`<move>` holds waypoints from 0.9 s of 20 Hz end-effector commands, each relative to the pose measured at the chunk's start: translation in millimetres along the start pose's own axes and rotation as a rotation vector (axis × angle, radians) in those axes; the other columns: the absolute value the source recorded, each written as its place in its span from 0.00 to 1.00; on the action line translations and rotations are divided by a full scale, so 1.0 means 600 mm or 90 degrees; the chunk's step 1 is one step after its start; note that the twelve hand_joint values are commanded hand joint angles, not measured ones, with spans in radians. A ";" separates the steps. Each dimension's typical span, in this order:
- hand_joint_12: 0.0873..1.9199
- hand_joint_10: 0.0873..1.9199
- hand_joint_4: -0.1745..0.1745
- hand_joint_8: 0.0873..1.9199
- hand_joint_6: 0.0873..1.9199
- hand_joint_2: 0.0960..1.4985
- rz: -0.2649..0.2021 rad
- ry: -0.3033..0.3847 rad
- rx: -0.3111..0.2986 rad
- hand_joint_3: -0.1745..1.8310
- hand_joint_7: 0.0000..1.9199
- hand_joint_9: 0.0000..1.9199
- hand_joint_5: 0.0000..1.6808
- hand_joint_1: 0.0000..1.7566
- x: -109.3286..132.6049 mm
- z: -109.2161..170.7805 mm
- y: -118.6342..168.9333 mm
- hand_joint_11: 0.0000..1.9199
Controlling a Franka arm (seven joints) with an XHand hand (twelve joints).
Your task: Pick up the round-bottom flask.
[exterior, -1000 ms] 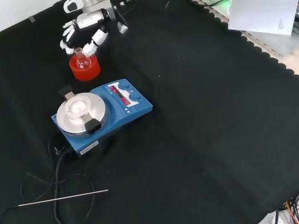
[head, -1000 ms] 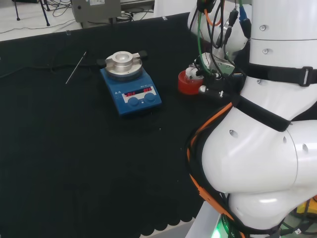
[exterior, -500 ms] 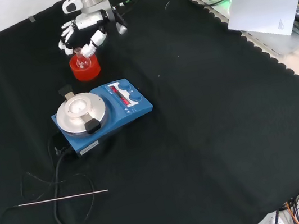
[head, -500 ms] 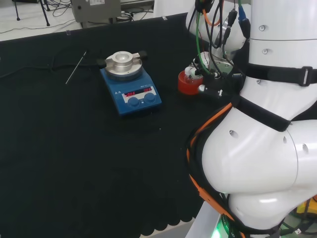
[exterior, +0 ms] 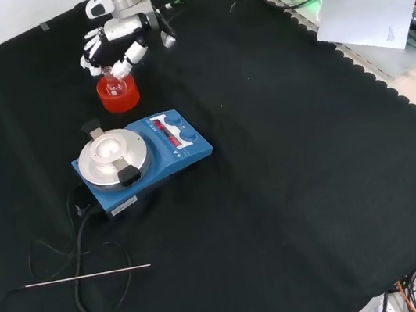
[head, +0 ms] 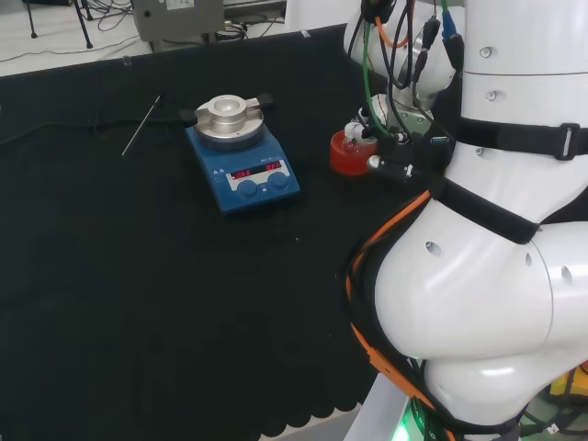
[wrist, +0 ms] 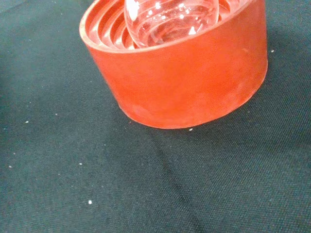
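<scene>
Head view: the red ribbed stand [head: 347, 152] is sitting right of the blue hotplate stirrer [head: 243, 165], keeping the round-bottom flask [head: 355, 131] upright.

Front view: the hand [exterior: 113, 46] is curling around the flask's neck.

Wrist view: the bulb is nesting in the stand's ribs, steadied on the tabletop [wrist: 146, 184].

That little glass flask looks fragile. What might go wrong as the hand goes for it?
The round-bottom flask is clear, small and round, so it might slip between the fingers of the hand closing around its neck. It sits in a red ribbed stand that lies unfixed on the cloth; the stand may lift or tip along with it. The stirrer plate stands close by, so a dropped flask could hit it.
</scene>
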State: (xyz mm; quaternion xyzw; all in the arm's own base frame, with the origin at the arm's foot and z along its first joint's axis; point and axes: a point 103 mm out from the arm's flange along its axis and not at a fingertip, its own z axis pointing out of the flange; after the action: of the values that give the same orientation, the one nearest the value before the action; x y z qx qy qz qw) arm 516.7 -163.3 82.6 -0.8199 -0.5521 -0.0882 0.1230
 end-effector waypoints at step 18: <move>0.68 0.31 0.33 0.30 0.39 0.74 -0.010 -0.008 -0.010 0.00 0.19 0.26 0.41 0.48 0.007 0.001 0.009 0.07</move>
State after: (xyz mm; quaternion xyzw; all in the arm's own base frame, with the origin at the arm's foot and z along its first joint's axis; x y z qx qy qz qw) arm 522.5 -163.2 83.2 -0.8207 -0.5545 -0.0885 0.1053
